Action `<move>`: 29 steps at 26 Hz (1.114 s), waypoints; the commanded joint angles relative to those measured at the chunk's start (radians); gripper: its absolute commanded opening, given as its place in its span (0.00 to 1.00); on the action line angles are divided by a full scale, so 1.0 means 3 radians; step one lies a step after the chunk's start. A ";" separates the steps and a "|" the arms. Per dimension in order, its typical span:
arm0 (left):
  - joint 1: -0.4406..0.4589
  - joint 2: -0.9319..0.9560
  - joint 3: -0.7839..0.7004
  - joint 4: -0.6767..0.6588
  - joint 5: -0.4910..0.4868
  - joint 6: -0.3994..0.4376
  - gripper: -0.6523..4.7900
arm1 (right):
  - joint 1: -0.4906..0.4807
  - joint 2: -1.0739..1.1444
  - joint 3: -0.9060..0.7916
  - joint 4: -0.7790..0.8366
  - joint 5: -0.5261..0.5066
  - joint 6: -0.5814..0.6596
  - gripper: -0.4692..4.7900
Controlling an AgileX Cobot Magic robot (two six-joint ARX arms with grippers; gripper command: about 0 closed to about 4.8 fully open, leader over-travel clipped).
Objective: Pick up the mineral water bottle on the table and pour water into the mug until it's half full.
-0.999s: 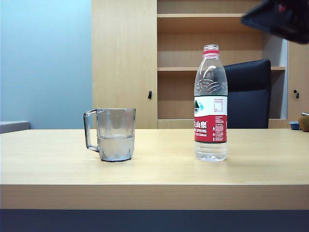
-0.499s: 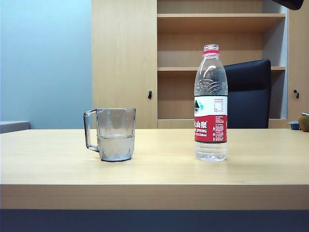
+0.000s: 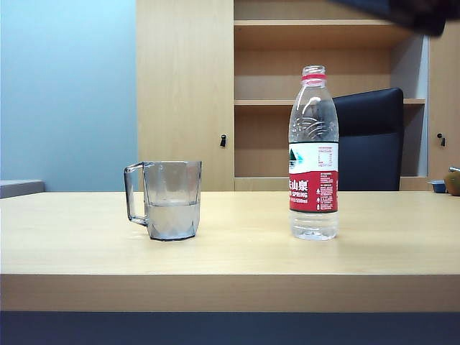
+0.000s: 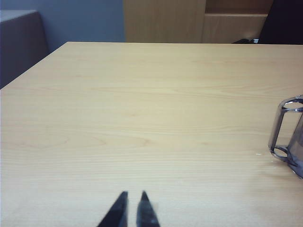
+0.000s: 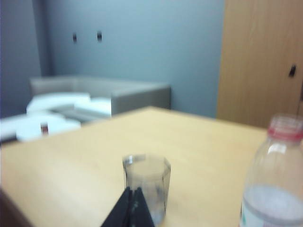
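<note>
The mineral water bottle label reads, seemingly, "SPRING" under Chinese characters.

Smoky-grey faceted glass mug and tall clear plastic bottle with red-and-white label, upright and well apart on wide light-wood table

Mug at left, roughly half full of clear water, handle pointing left; bottle uncapped; blurred dark arm part at top right corner, above black chair

Capless mineral water bottle stands upright on the table, right of the half-filled mug.
</note>
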 commanded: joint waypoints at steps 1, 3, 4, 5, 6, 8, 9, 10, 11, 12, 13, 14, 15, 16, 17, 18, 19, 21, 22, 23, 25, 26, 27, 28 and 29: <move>0.0000 0.0003 0.0013 0.0010 -0.0010 -0.0025 0.17 | -0.0001 -0.0008 0.0018 -0.0340 0.0008 -0.0029 0.08; 0.0001 0.0003 0.0013 0.0003 -0.0013 -0.0025 0.17 | 0.0001 -0.0008 0.0017 -0.0506 0.0005 -0.0028 0.08; 0.0001 0.0003 0.0013 0.0003 -0.0013 -0.0025 0.17 | 0.0001 -0.0008 0.0017 -0.0576 -0.0006 -0.0028 0.08; 0.0001 0.0003 0.0013 0.0003 -0.0013 -0.0025 0.17 | 0.0001 -0.0008 0.0017 -0.0660 -0.0005 -0.0028 0.08; 0.0003 0.0003 0.0013 0.0003 -0.0013 -0.0025 0.17 | 0.0000 -0.0008 0.0017 -0.0757 -0.0006 -0.0028 0.08; 0.0003 0.0003 0.0013 0.0003 -0.0011 -0.0025 0.17 | 0.0000 -0.0008 0.0015 -0.0969 -0.0003 -0.0028 0.08; 0.0003 0.0003 0.0013 0.0003 -0.0011 -0.0025 0.17 | 0.0000 -0.0008 0.0015 -0.1010 -0.0005 -0.0028 0.08; 0.0003 0.0003 0.0013 0.0003 -0.0011 -0.0025 0.17 | 0.0000 -0.0008 0.0015 -0.1053 -0.0005 -0.0028 0.08; 0.0003 0.0003 0.0013 0.0003 -0.0011 -0.0025 0.17 | 0.0000 -0.0011 0.0017 -0.1152 -0.0006 -0.0028 0.08; 0.0003 0.0003 0.0013 0.0003 -0.0013 -0.0025 0.17 | 0.0000 -0.0092 0.0013 -0.1256 0.0004 -0.0033 0.08; 0.0003 0.0003 0.0013 0.0004 -0.0011 -0.0025 0.17 | -0.0053 -0.0256 0.0010 -0.1427 0.0142 -0.0037 0.08; 0.0003 0.0003 0.0013 0.0004 -0.0011 -0.0025 0.17 | -0.0141 -0.0374 0.0010 -0.1518 0.0179 -0.0038 0.08; 0.0003 0.0003 0.0013 -0.0001 -0.0013 -0.0025 0.17 | -0.0237 -0.0487 0.0010 -0.1611 0.0131 -0.0038 0.08; 0.0003 0.0003 0.0013 -0.0001 -0.0013 -0.0025 0.17 | -0.0392 -0.0671 0.0010 -0.1769 0.0032 -0.0034 0.08; 0.0001 0.0003 0.0013 0.0000 -0.0013 -0.0025 0.17 | -0.0540 -0.0841 0.0010 -0.1893 -0.0089 -0.0029 0.08; 0.0000 0.0003 0.0013 -0.0009 -0.0014 -0.0025 0.17 | -0.0904 -0.1189 0.0010 -0.2101 -0.0351 -0.0031 0.08; 0.0000 0.0003 0.0013 -0.0010 -0.0004 -0.0025 0.17 | -0.1158 -0.1406 0.0010 -0.2221 -0.0478 -0.0031 0.08; 0.0000 0.0003 0.0013 -0.0019 0.0009 -0.0025 0.17 | -0.1821 -0.1977 0.0009 -0.2530 -0.0661 -0.0015 0.08; 0.0000 0.0003 0.0013 -0.0022 0.0008 -0.0025 0.17 | -0.2005 -0.2108 0.0009 -0.2589 -0.0703 -0.0004 0.08; 0.0000 0.0003 0.0013 -0.0023 0.0006 -0.0025 0.17 | -0.2210 -0.2233 0.0009 -0.2639 -0.0759 0.0010 0.08; 0.0001 0.0003 0.0013 -0.0022 0.0014 -0.0024 0.17 | -0.2588 -0.2443 0.0009 -0.2775 -0.0853 0.0008 0.08; -0.0001 0.0003 0.0013 -0.0022 0.0013 -0.0025 0.17 | -0.2700 -0.2504 0.0009 -0.2857 -0.0856 0.0004 0.08; 0.0000 0.0003 0.0013 -0.0022 0.0013 -0.0024 0.17 | -0.2777 -0.2546 0.0008 -0.2934 -0.0856 0.0004 0.08; 0.0000 0.0003 0.0013 -0.0022 0.0014 -0.0025 0.17 | -0.2851 -0.2593 0.0004 -0.3021 -0.0856 0.0004 0.08; 0.0000 0.0003 0.0013 -0.0022 0.0014 -0.0024 0.17 | -0.2923 -0.2658 -0.0008 -0.3132 -0.0855 0.0004 0.08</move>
